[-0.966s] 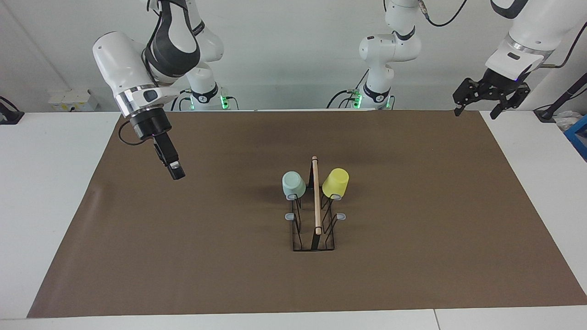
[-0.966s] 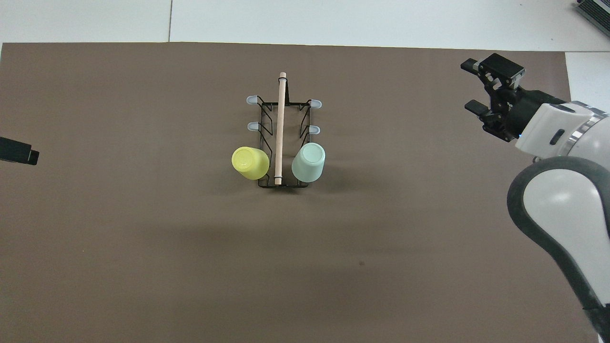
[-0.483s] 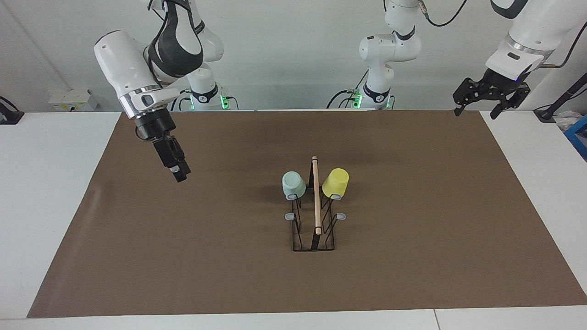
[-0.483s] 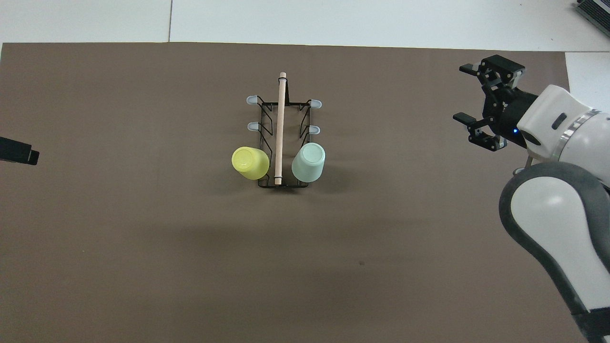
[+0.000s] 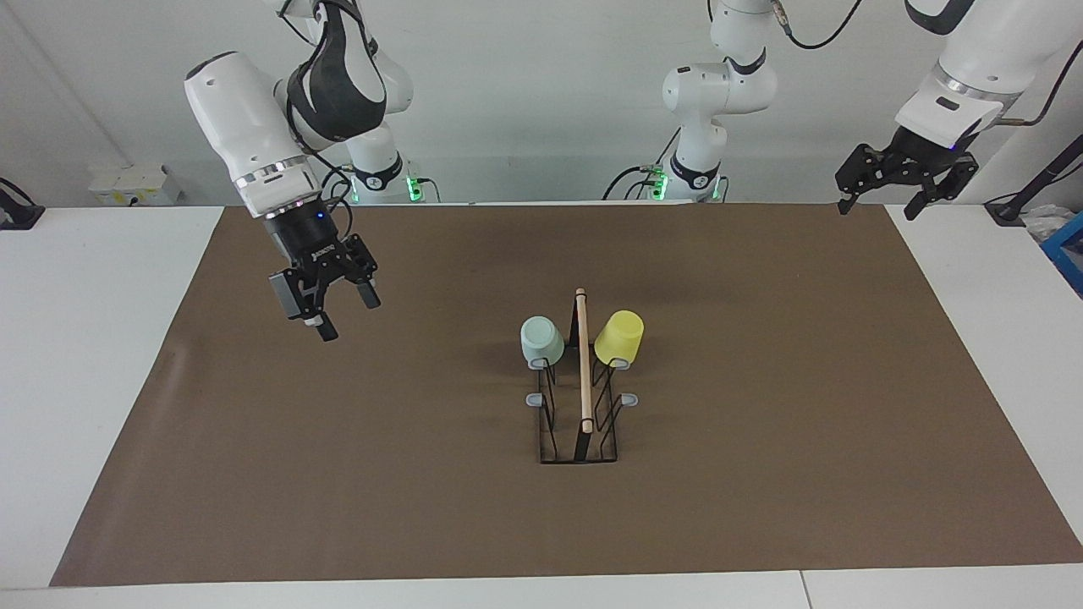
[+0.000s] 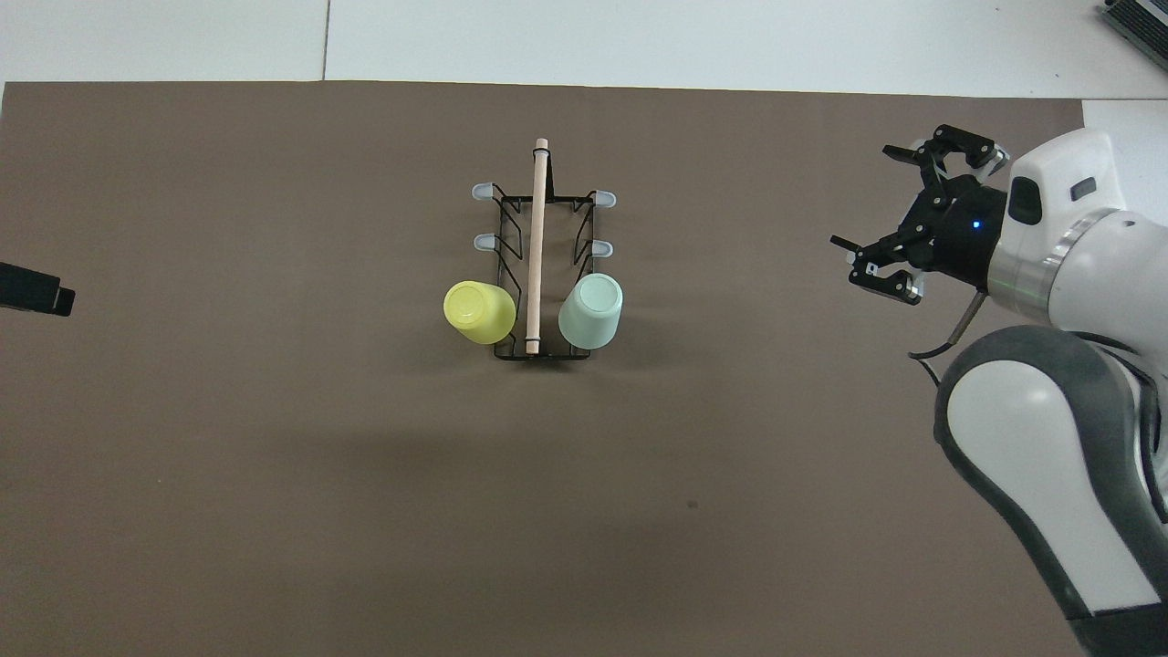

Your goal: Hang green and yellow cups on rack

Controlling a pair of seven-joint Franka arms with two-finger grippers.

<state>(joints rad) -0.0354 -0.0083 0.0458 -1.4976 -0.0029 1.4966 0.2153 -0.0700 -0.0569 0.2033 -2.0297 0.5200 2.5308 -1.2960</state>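
Observation:
The black wire rack (image 5: 578, 446) (image 6: 511, 210) with its wooden rod stands mid-table on the brown mat. The pale green cup (image 5: 541, 340) (image 6: 591, 310) and the yellow cup (image 5: 618, 337) (image 6: 478, 312) hang upside down on the two pegs nearest the robots, one on each side of the rod. My right gripper (image 5: 349, 315) (image 6: 863, 197) hovers open and empty over the mat toward the right arm's end, well apart from the rack. My left gripper (image 5: 877, 209) hangs open and empty over the mat's corner at the left arm's end.
Grey-tipped pegs (image 5: 535, 399) (image 6: 484, 242) farther along the rack carry nothing. The brown mat (image 5: 761, 474) covers most of the white table. A blue box (image 5: 1068, 252) sits off the mat at the left arm's end, and a white box (image 5: 135, 184) at the right arm's end.
My right gripper has turned about its wrist, so its spread fingers now show side by side, and it has drawn slightly toward the robots. The left arm, cups and rack have not moved.

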